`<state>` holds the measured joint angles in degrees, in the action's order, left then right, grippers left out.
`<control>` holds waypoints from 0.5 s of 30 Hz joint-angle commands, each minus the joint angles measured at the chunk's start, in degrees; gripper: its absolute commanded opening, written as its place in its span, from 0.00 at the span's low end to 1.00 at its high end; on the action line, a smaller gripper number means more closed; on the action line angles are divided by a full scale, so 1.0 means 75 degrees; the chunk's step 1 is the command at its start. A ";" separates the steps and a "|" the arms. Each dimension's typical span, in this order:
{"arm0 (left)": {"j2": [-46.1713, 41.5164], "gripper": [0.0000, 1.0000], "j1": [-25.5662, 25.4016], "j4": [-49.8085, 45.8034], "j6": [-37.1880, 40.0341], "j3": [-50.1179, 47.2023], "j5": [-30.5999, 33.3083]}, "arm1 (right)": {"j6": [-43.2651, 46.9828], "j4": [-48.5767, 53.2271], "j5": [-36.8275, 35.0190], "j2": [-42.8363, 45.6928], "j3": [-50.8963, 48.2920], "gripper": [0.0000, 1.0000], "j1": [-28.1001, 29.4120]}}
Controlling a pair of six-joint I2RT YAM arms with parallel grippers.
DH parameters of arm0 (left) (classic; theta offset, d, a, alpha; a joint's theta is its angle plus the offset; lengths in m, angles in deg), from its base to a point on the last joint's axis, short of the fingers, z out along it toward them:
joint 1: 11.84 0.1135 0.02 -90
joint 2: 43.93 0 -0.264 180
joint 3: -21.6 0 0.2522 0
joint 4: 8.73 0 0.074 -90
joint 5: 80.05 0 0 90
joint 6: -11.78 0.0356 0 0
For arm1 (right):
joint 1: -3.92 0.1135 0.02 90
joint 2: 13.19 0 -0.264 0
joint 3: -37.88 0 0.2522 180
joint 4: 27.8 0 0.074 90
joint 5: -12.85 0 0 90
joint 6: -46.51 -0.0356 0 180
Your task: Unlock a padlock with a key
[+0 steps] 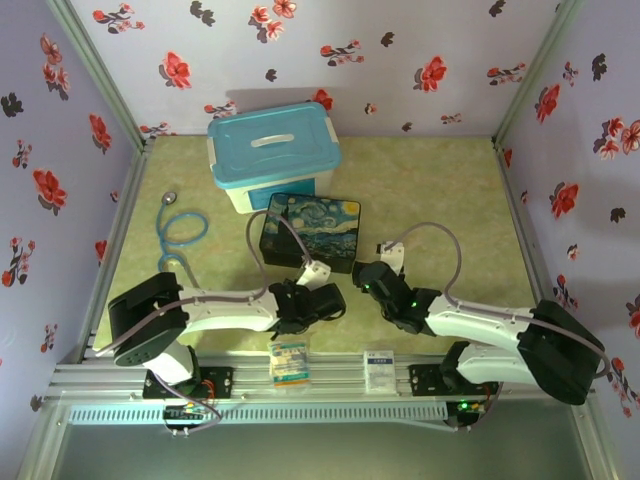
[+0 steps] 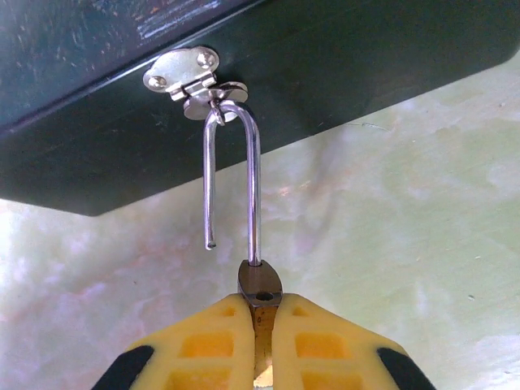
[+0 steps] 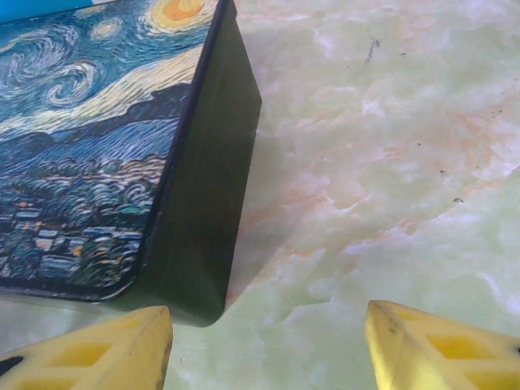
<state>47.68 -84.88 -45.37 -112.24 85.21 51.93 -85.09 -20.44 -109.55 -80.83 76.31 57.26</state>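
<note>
Padlock (image 2: pixel 260 291): body clamped in closed left gripper (image 2: pixel 259 310), shackle (image 2: pixel 253 187) open ahead of jaws, hooked through hasp (image 2: pixel 185 71); hold firmly, unhook slowly; right gripper (image 3: pixel 268 315) wide, empty.

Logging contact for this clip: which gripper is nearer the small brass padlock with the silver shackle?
Left. The left gripper is clamped on the padlock; the right gripper hangs open beside the dark painted box.

The padlock (image 2: pixel 260 283) is pinched by its small brassy body in the left pincer (image 2: pixel 260 304), its thin silver shackle sprung open with one leg hanging free, looped through the hasp (image 2: pixel 185 71) of the dark box (image 2: pixel 349 57).
</note>
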 commanded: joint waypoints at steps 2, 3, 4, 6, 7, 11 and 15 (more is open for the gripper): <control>0.0112 0.00 -0.0117 0.0321 0.1449 0.0158 0.1027 | 0.0388 -0.0617 0.0401 -0.0116 -0.0010 0.64 -0.0069; 0.0055 0.00 -0.0127 0.0554 0.1670 0.0092 0.1024 | 0.0403 -0.0679 0.0489 -0.0164 0.0014 0.64 -0.0071; -0.0021 0.00 -0.0114 0.0770 0.1940 0.0016 0.0978 | 0.0365 -0.0715 0.0538 -0.0211 0.0048 0.64 -0.0087; -0.0200 0.00 -0.0126 0.1339 0.2539 -0.0185 0.0720 | 0.0239 -0.0889 0.0749 -0.0251 0.0008 0.64 -0.0207; -0.0267 0.00 -0.0129 0.1566 0.2752 -0.0272 0.0573 | 0.0153 -0.1002 0.0868 -0.0236 -0.0044 0.64 -0.0284; -0.0289 0.00 -0.0199 0.2305 0.3637 -0.0461 0.0247 | 0.0164 -0.1434 0.1320 -0.0133 -0.0227 0.64 -0.0403; -0.0154 0.00 -0.0191 0.2654 0.4219 -0.0519 0.0485 | 0.0228 -0.1659 0.1577 0.0139 -0.0397 0.65 -0.0428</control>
<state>47.33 -85.84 -31.84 -87.17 82.06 53.42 -83.76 -29.86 -99.80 -81.79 74.69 54.46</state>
